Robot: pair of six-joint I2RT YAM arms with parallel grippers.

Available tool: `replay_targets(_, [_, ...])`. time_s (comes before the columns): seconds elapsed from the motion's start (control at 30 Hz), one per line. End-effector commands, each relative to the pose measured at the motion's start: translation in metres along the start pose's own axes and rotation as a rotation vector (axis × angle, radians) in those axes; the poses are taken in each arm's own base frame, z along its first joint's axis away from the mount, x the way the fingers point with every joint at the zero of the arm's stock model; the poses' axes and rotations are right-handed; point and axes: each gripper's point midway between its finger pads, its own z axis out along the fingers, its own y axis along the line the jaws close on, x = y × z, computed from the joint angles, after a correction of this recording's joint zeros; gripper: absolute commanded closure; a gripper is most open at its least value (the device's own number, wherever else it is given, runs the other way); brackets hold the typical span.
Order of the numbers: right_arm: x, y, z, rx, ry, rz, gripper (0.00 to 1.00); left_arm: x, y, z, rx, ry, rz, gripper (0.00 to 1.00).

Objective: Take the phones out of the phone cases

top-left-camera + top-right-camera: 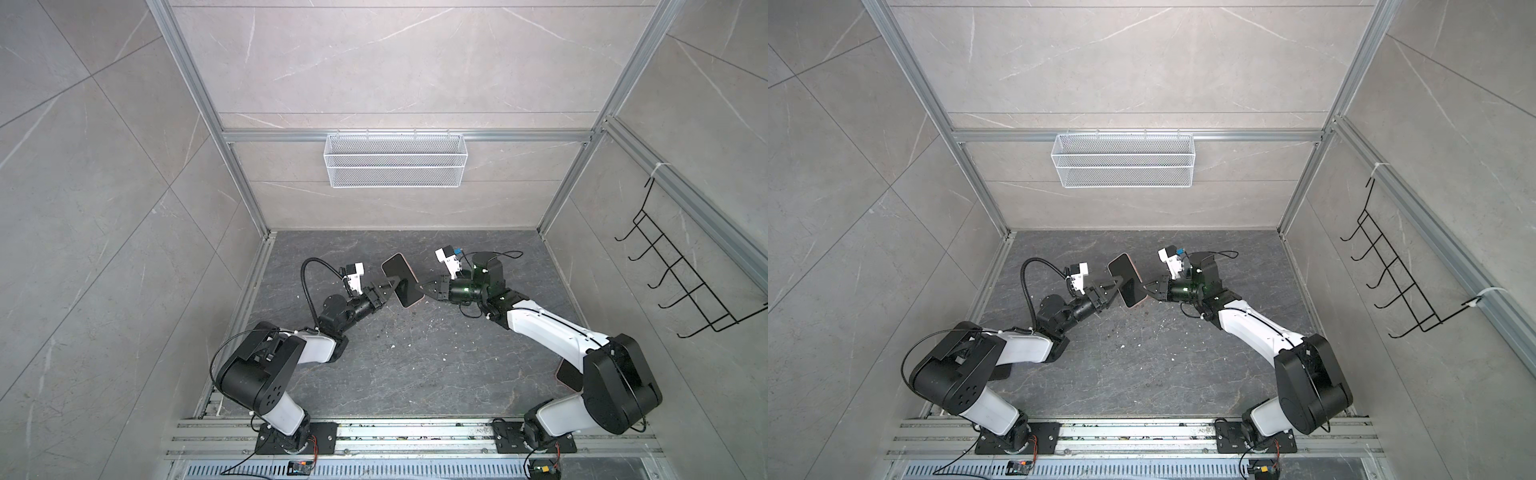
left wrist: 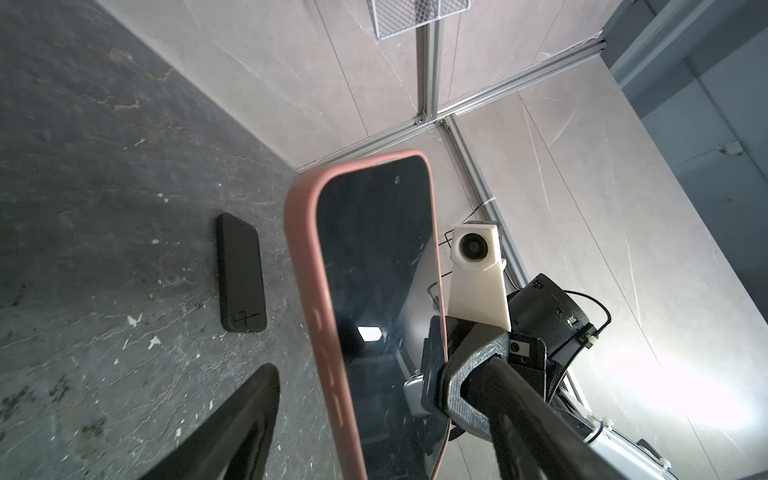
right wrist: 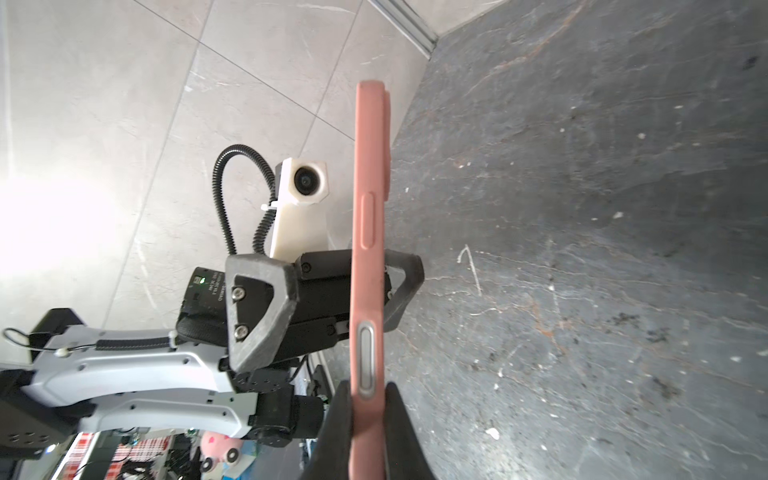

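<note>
Your right end effector pinches the salmon-pink silicone phone case mid-air over the dark stone surface; left end effector straddles it, jaws apart. The black-screened phone sits fully inside; nothing extracted yet.

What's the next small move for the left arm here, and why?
Probably close the left gripper onto the phone in its pink phone case. Its jaws stand open, one before the screen and one behind the back, neither visibly pressing, while the right gripper is shut on the opposite edge, holding it off the table. Peeling the case likely needs both grips.
</note>
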Motion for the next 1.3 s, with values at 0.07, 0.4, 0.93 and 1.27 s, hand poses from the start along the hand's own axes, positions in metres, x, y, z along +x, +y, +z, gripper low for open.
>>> replay_targets(0.07, [-0.006,0.018,-0.003,-0.108,-0.011,-0.022,1.0,-0.009,-0.035,0.014,0.126,0.013,0.075,0.29])
replay_targets(0.4, [-0.006,0.01,-0.012,-0.099,-0.019,0.001,1.0,-0.01,-0.03,0.03,0.138,0.051,0.051,0.76])
replay_targets(0.93, [-0.004,-0.025,-0.083,0.268,-0.274,0.094,0.15,-0.06,-0.032,0.062,0.089,-0.119,-0.018,1.0])
replay_targets(1.27, [-0.006,0.014,-0.106,-0.03,-0.539,0.191,0.13,-0.09,-0.092,0.068,-0.134,-0.457,0.14,1.0])
